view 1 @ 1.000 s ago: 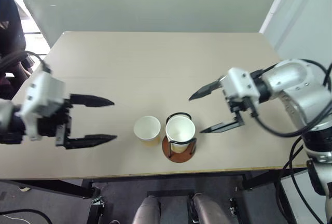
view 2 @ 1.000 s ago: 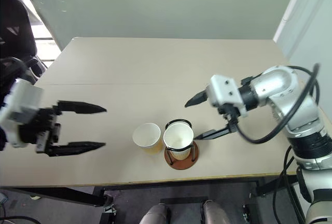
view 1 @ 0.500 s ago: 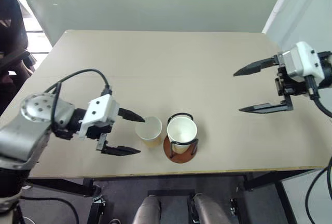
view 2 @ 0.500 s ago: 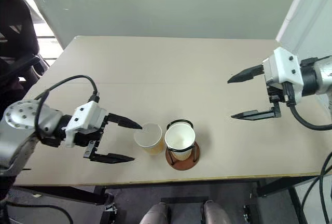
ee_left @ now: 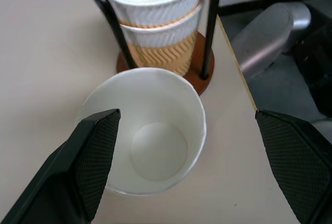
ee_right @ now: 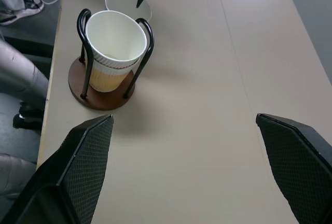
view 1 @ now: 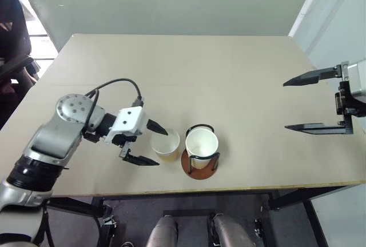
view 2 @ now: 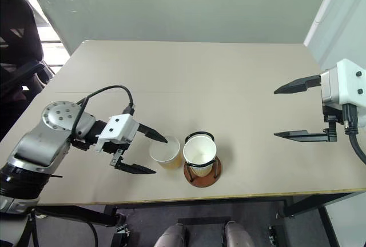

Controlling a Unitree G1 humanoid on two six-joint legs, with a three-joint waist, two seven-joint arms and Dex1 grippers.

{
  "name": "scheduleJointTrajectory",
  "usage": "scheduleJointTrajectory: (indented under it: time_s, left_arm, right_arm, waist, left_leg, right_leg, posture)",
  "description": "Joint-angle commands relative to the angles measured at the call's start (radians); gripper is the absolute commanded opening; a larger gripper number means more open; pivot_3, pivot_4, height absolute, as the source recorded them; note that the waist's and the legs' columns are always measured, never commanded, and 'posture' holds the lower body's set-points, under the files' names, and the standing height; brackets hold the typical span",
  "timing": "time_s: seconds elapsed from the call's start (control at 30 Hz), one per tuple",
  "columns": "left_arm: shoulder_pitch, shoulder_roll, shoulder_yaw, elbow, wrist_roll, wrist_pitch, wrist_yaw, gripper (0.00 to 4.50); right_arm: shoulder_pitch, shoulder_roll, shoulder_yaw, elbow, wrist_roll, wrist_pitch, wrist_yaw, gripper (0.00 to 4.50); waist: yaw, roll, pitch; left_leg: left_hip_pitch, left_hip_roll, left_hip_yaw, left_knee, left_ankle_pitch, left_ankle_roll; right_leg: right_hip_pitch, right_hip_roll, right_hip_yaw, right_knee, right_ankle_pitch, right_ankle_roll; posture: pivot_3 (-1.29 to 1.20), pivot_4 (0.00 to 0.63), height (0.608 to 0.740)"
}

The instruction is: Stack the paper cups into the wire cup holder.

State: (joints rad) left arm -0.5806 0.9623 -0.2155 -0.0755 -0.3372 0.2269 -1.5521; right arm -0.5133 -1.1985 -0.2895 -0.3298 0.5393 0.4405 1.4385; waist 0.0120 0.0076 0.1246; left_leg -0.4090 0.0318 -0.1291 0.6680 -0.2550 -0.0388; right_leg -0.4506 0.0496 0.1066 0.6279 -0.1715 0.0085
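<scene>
Since a second ago our left hand [view 1: 150,144] has swung in from the tabletop's left side to the loose cup [view 1: 166,145], and our right hand [view 1: 297,103] has drawn away to the right edge. We see the left hand spread wide: one finger [ee_left: 88,154] at the cup's rim, the other well off its opposite side, the cup standing upright and open between them, not gripped. Just beyond this cup, touching or nearly so, stands the holder [ee_right: 101,95] with two nested cups [ee_left: 155,24] inside its wire loops. Our right hand, also spread and empty, hangs above the tabletop [view 1: 189,70], well apart from the holder.
</scene>
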Motion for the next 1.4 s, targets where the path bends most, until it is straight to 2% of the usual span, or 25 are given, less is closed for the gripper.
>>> scheduleJointTrajectory:
  time_s: [0.03,0.1,0.43,0.47,0.7,0.83,0.9,1.03,1.17,1.3,1.4]
  left_arm:
    - [-0.044,-0.021,-0.032,0.019,0.048,-0.047,-0.033,4.31]
    - [-0.053,-0.029,-0.044,0.032,0.065,-0.064,-0.036,3.88]
    - [-0.065,-0.033,-0.048,0.054,0.088,-0.084,-0.047,0.22]
    - [-0.065,-0.033,-0.049,0.055,0.089,-0.085,-0.049,0.03]
    - [-0.043,-0.015,-0.036,0.031,0.076,-0.075,-0.053,0.03]
    - [-0.102,0.002,-0.019,0.07,0.035,-0.069,-0.062,0.03]
    - [-0.133,0.018,-0.027,0.087,0.003,-0.073,-0.062,0.03]
    - [-0.241,0.056,-0.061,0.179,-0.059,-0.111,-0.062,0.03]
    - [-0.398,0.056,-0.106,0.243,-0.207,-0.113,-0.062,0.03]
    - [-0.514,0.061,-0.212,0.214,-0.394,-0.14,-0.062,0.03]
    - [-0.61,0.04,-0.299,0.238,-0.469,-0.191,-0.062,0.03]
  right_arm:
    - [0.016,-0.035,-0.069,-0.038,0.017,0.006,-0.028,4.5]
    - [0.023,-0.04,-0.075,-0.043,0.023,0.007,-0.037,4.5]
    - [0.041,-0.051,-0.073,-0.034,0.015,-0.017,-0.061,4.5]
    - [0.039,-0.05,-0.069,-0.03,0.013,-0.022,-0.061,4.5]
    - [0.006,-0.05,-0.03,0.008,0.001,-0.061,-0.062,4.5]
    - [-0.009,-0.056,-0.027,0.026,0.008,-0.075,-0.051,4.5]
    - [0.011,-0.058,-0.054,0.011,0.042,-0.06,-0.032,4.5]
    - [0.17,-0.055,-0.213,-0.091,0.126,0.033,0.03,4.5]
    - [0.248,-0.039,-0.315,-0.157,0.159,0.095,-0.013,4.5]
    - [0.252,-0.039,-0.325,-0.173,0.164,0.102,-0.052,4.5]
    - [0.266,-0.045,-0.342,-0.187,0.16,0.11,-0.066,4.5]
  waist:
    - [0.0,0.0,0.0]
    - [0.0,0.0,0.0]
    - [0.0,0.0,0.0]
    - [0.0,0.0,0.0]
    - [0.0,0.0,0.0]
    - [0.0,0.0,0.0]
    - [0.001,0.0,0.0]
    - [0.008,0.0,0.0]
    - [0.013,0.0,0.0]
    - [0.012,0.0,0.0]
    - [0.014,0.0,0.0]
  left_leg:
    - [0.0,0.0,0.001,0.001,0.0,0.001]
    - [0.0,-0.001,0.001,0.003,-0.001,0.002]
    - [-0.001,-0.001,0.003,0.006,-0.002,0.004]
    - [-0.001,-0.001,0.003,0.007,-0.002,0.004]
    - [-0.001,-0.001,0.003,0.008,-0.003,0.004]
    - [-0.001,-0.001,0.003,0.008,-0.002,0.004]
    - [-0.001,-0.001,0.003,0.009,-0.002,0.005]
    - [-0.003,-0.001,0.002,0.01,-0.003,0.005]
    - [-0.006,-0.001,0.003,0.013,-0.004,0.007]
    - [-0.007,-0.003,0.005,0.016,-0.005,0.009]
    - [-0.008,-0.003,0.005,0.017,-0.006,0.01]
  right_leg:
    - [0.0,0.0,0.002,0.0,0.0,0.001]
    - [0.001,0.0,0.003,-0.001,0.001,0.003]
    - [0.001,0.0,0.004,-0.001,0.002,0.007]
    - [0.001,0.0,0.004,-0.001,0.002,0.007]
    - [0.001,0.0,0.005,-0.001,0.003,0.008]
    - [0.002,0.0,0.005,-0.001,0.003,0.009]
    - [0.001,0.0,0.005,-0.001,0.003,0.009]
    - [0.001,0.0,0.005,-0.001,0.002,0.009]
    - [0.0,0.0,0.005,-0.001,0.002,0.009]
    - [0.0,-0.002,0.006,-0.003,0.003,0.011]
    - [0.0,-0.002,0.006,-0.003,0.004,0.011]
  posture:
    - [0.0,0.15,0.74]
    - [0.0,0.15,0.74]
    - [0.0,0.15,0.74]
    - [0.0,0.15,0.74]
    - [0.0,0.15,0.74]
    - [0.0,0.15,0.74]
    - [0.0,0.15,0.74]
    - [0.0,0.15,0.74]
    - [0.0,0.15,0.74]
    - [0.0,0.15,0.74]
    - [0.0,0.15,0.74]
